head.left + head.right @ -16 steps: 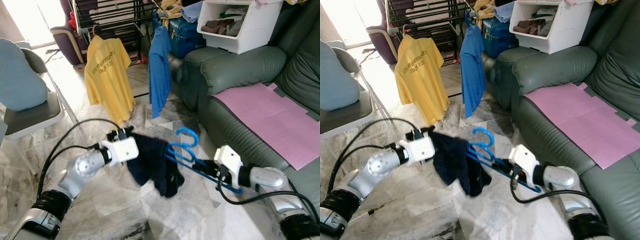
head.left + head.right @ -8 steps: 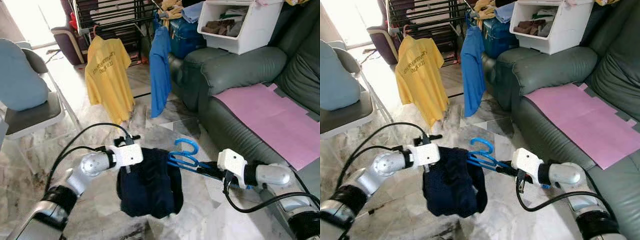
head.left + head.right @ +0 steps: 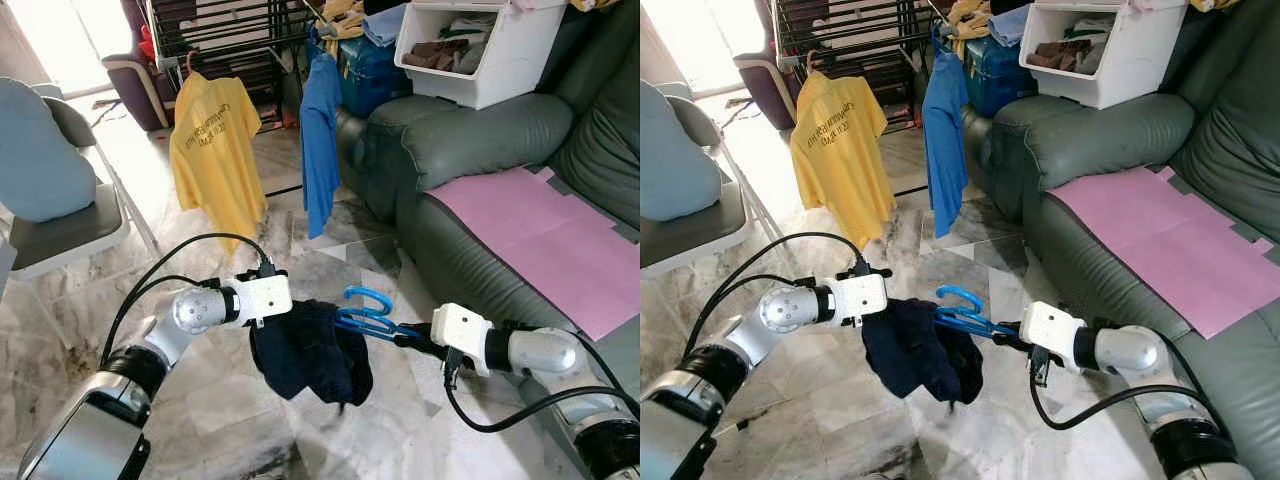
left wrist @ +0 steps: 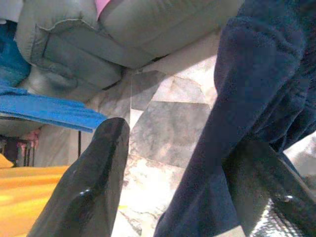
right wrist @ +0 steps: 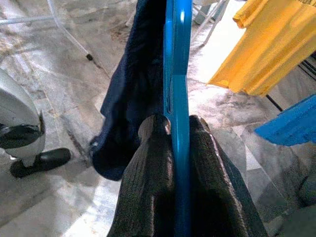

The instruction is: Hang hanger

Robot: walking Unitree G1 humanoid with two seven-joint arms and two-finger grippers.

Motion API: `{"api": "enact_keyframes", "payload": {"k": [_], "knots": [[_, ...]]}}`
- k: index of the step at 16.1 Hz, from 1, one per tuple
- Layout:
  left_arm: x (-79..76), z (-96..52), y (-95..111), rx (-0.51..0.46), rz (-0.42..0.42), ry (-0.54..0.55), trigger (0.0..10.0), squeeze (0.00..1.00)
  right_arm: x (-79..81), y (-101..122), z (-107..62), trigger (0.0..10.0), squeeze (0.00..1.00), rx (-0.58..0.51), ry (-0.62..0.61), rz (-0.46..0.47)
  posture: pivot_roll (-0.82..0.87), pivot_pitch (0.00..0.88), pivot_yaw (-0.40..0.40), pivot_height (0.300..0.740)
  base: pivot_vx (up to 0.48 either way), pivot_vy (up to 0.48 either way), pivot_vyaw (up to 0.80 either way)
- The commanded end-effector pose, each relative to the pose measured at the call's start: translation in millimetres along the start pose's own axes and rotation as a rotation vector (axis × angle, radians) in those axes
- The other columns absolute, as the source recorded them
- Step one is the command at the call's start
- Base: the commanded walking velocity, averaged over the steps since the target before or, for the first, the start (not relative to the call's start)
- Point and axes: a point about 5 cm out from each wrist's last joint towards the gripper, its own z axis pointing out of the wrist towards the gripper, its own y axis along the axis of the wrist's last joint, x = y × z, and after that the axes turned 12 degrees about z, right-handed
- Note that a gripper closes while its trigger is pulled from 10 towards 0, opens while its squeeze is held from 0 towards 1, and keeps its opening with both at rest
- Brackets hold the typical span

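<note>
Slippage of the dark navy garment (image 3: pixel 308 350) off the blue hanger (image 3: pixel 368 312) is judged the main risk: the cloth is bunched at one end of the hanger rather than spread along it, so a tilt or a jerk during carrying could let it slide to the marble floor (image 3: pixel 230 420). A second risk is judged to lie in the rack (image 3: pixel 215 30) being well apart from the hanger, beyond the yellow shirt (image 3: pixel 213 150) and the blue shirt (image 3: pixel 320 135) already hung there, so that the hook could be snagged on them on approach.

The hanger is held low over the floor, roughly level, between the two arms and just beside the green sofa (image 3: pixel 470 140). Its bar is clamped between the closed fingers of the right end effector (image 5: pixel 175 148). The left end effector (image 3: pixel 272 312) is held open at the garment's upper edge, one finger (image 4: pixel 94 182) being seen clear of the cloth; the fabric hangs crumpled, soft and limp.
</note>
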Motion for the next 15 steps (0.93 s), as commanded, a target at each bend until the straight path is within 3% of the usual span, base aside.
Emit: {"api": "enact_keyframes", "payload": {"k": [1,7,15], "knots": [[-1.4,1.3,0.1,0.002,0.026,-0.047,0.0,0.0,-7.2,14.9,3.0,10.0,0.0,-0.062,-0.029,-0.059,-0.15,0.0,0.114,0.74,0.0,0.0,0.0],[-10.9,9.3,5.6,-0.023,0.024,-0.085,0.0,0.0,-1.4,12.9,10.5,10.0,0.0,-0.076,-0.036,-0.064,-0.14,0.0,0.119,0.74,0.0,0.0,0.0],[-2.4,7.1,2.0,0.001,0.037,-0.09,0.0,0.0,-4.4,9.6,10.1,10.0,0.0,-0.055,-0.053,-0.089,-0.14,0.0,0.12,0.74,0.0,0.0,0.0]]}}
